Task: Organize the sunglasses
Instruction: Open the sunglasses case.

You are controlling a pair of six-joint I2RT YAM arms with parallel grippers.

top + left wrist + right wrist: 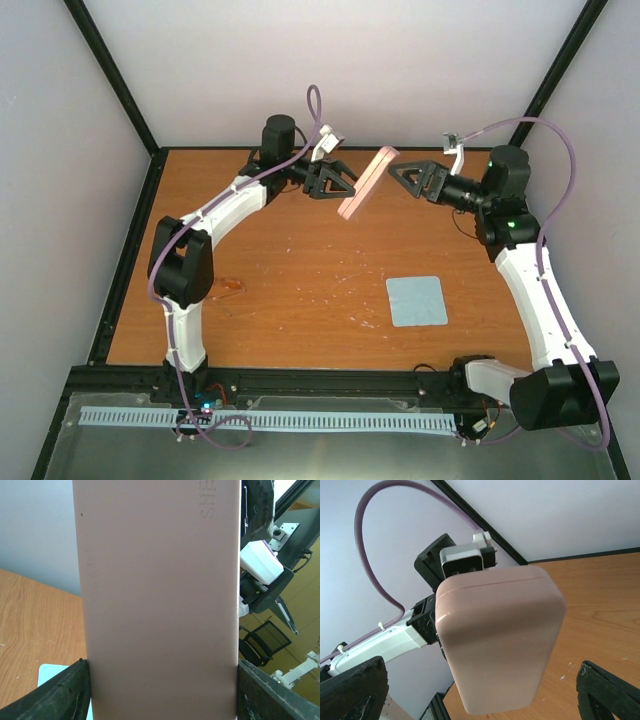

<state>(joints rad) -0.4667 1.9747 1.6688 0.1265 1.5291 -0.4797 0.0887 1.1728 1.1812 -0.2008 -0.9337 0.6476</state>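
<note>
Pale walls box in a brown wooden tabletop [300,300]. Above its far edge the left claw [348,186] holds a pink case [367,183] up in the air, its fingers [55,695] pressed to the case's two long sides. The right claw [396,178] faces the case from just beside it, spread wide and gripping nothing. The sunglasses [229,287] are out of sight, likely inside the case.

The main risk, as I judge it, is a slip. The case's sides are smooth and pinched only at the edges, so a nudge from the right claw could twist it loose and drop it. A light blue cloth [417,300] lies toward the near right corner, out of harm's way.
</note>
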